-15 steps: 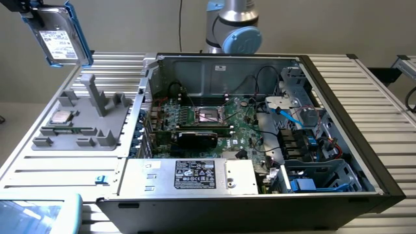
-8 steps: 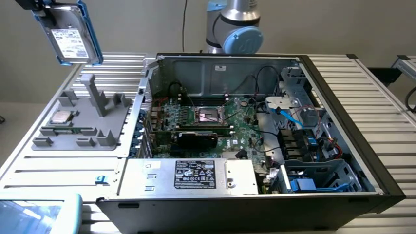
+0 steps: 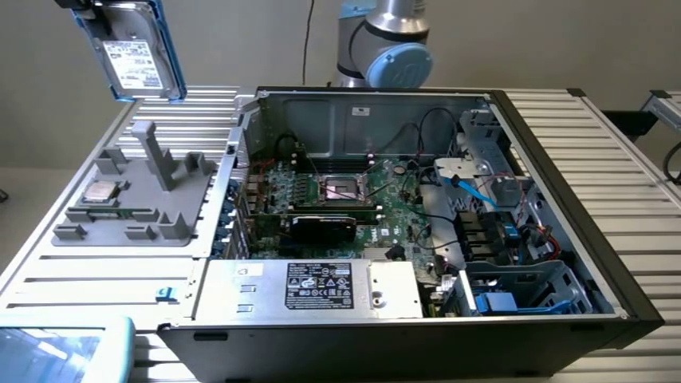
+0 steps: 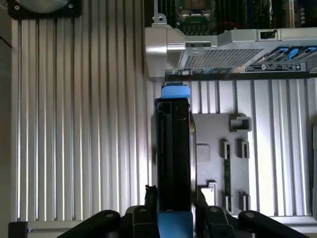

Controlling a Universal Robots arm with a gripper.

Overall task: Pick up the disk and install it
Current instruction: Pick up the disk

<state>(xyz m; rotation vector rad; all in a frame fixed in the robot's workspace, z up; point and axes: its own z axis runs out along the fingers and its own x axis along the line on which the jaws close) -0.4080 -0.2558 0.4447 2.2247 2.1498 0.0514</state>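
The disk (image 3: 136, 57), a grey metal drive with a white printed label and a blue bracket along its edges, hangs upright in the air at the exterior view's upper left, above the ribbed table. My gripper (image 3: 104, 8) is shut on its upper end. In the wrist view the disk (image 4: 173, 148) appears edge-on between the two black fingers (image 4: 150, 197), with my gripper (image 4: 174, 196) clamped on both sides of it. Below it lies the grey fixture plate (image 4: 213, 148).
The open computer case (image 3: 553, 152) fills the middle of the table, showing the motherboard (image 3: 352, 191), a silver box with a sticker (image 3: 319, 289) and a drive cage (image 3: 521, 291) at the exterior view's lower right. A grey fixture (image 3: 127, 199) holding a small silver chip (image 3: 101, 191) sits beside the case.
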